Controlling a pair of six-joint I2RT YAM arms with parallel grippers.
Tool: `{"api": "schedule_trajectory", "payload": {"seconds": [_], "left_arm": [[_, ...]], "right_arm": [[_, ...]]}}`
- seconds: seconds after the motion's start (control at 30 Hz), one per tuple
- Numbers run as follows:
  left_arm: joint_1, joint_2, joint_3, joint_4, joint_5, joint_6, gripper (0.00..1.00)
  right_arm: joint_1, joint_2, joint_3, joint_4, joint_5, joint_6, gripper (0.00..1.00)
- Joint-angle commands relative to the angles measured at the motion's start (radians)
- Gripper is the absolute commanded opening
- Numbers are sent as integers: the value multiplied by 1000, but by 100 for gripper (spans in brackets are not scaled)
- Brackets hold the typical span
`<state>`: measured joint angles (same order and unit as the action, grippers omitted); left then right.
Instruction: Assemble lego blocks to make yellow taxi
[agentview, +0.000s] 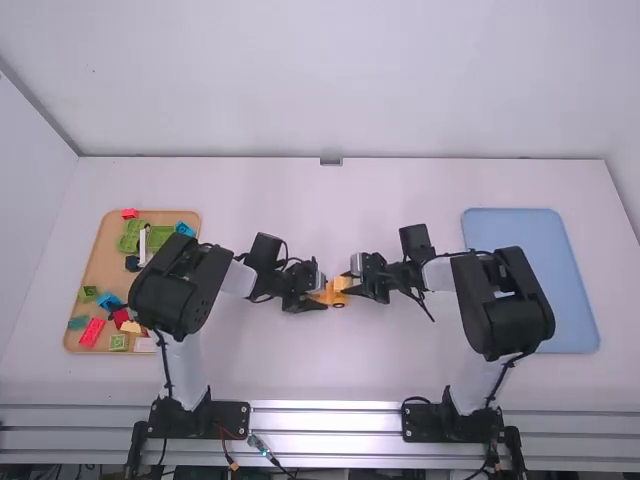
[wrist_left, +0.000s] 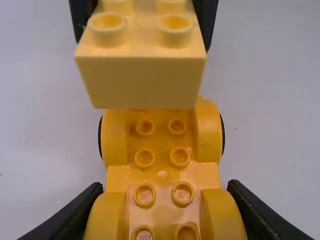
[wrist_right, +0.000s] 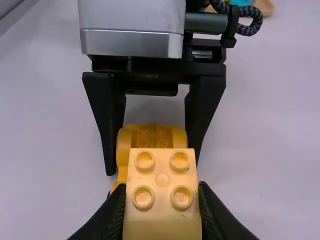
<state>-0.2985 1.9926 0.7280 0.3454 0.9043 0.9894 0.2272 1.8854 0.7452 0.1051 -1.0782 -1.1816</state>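
Observation:
In the high view my left gripper (agentview: 312, 296) and right gripper (agentview: 362, 280) face each other at mid-table, the yellow-orange car base (agentview: 338, 303) between them. In the left wrist view my left gripper (wrist_left: 162, 212) is shut on one end of the car base (wrist_left: 162, 170), its studs facing up. My right gripper (wrist_right: 162, 215) is shut on a pale yellow block (wrist_right: 161, 187) with studs on top. That block (wrist_left: 142, 82) is held above the far end of the base in the left wrist view; whether they touch, I cannot tell.
On the left, a wooden tray (agentview: 92, 275) holds several coloured blocks, partly beneath the left arm. A blue tray (agentview: 575, 300) lies on the right, partly beneath the right arm. The white table (agentview: 330, 365) surrounds the car base.

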Motion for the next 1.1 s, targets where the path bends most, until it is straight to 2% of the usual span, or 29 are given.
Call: {"api": "schedule_trajectory", "payload": {"seconds": [0.0, 0.33, 0.43, 0.7, 0.83, 1.07], "left_arm": [[-3, 17, 0, 3, 23, 14, 30], [2, 17, 10, 10, 20, -2, 29], [-5, 17, 21, 8, 20, -31, 32], [-8, 17, 17, 22, 18, -31, 32], [-8, 17, 17, 21, 19, -31, 31], [-8, 17, 17, 18, 19, -31, 30]], "right_arm": [[3, -17, 9, -1, -16, 8, 5], [3, -15, 7, -1, 40, 55, 1], [5, -15, 7, -5, 44, 52, 1], [84, 4, 7, 16, 169, 109, 0], [96, 4, 7, 37, 241, 164, 0], [59, 4, 7, -3, 194, 107, 0]]}}
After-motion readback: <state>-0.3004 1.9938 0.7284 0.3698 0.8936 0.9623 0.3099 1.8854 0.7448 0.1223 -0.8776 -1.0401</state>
